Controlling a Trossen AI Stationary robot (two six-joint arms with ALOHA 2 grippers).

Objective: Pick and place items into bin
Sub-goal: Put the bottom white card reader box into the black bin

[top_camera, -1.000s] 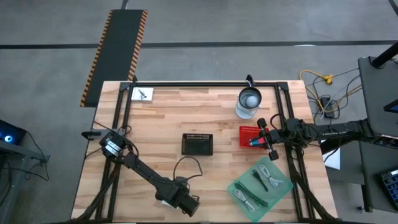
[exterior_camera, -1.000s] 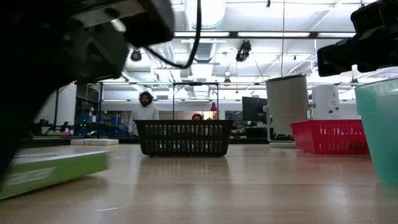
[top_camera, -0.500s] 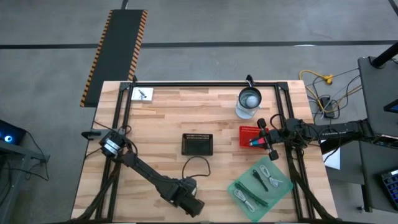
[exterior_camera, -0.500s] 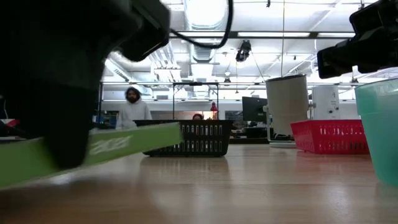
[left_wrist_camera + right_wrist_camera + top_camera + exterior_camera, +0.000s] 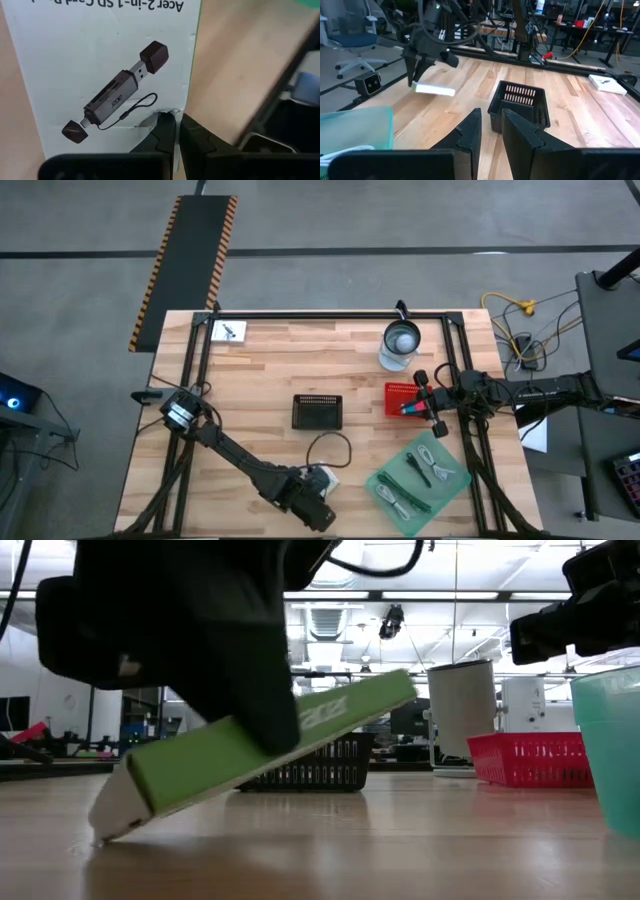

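A flat card-reader box (image 5: 270, 745) with a printed white face (image 5: 100, 60) and green sides stands tilted at the table's near middle. My left gripper (image 5: 177, 125) is shut on it; this gripper also shows in the high view (image 5: 318, 492) and from afar (image 5: 420, 70). The black bin (image 5: 317, 411) stands at the table's middle, beyond the box. My right gripper (image 5: 414, 396) waits level over the red basket (image 5: 400, 392) at the right. Its fingers (image 5: 470, 132) stand a narrow gap apart with nothing between them. My left gripper pinches the box at one long edge (image 5: 187, 107). One finger (image 5: 165, 131) lies on the printed white face, which is creased there; the other (image 5: 196, 139) is past the green edge. The fingers slant down from above. The box hangs tilted, far end up, its low white corner (image 5: 100, 833) at the tabletop.
A green tray (image 5: 420, 475) with coiled white cables lies at the near right. A pale kettle (image 5: 400, 345) stands behind the red basket. A small white box (image 5: 229, 331) lies at the far left corner. Bare wood lies between the box and the bin.
My left gripper has rolled, tipped up and shifted a little toward the table's right. The green box, lying flat on the table a second ago, has swung up at its far end. Now it slants steeply, with only its near white corner down.
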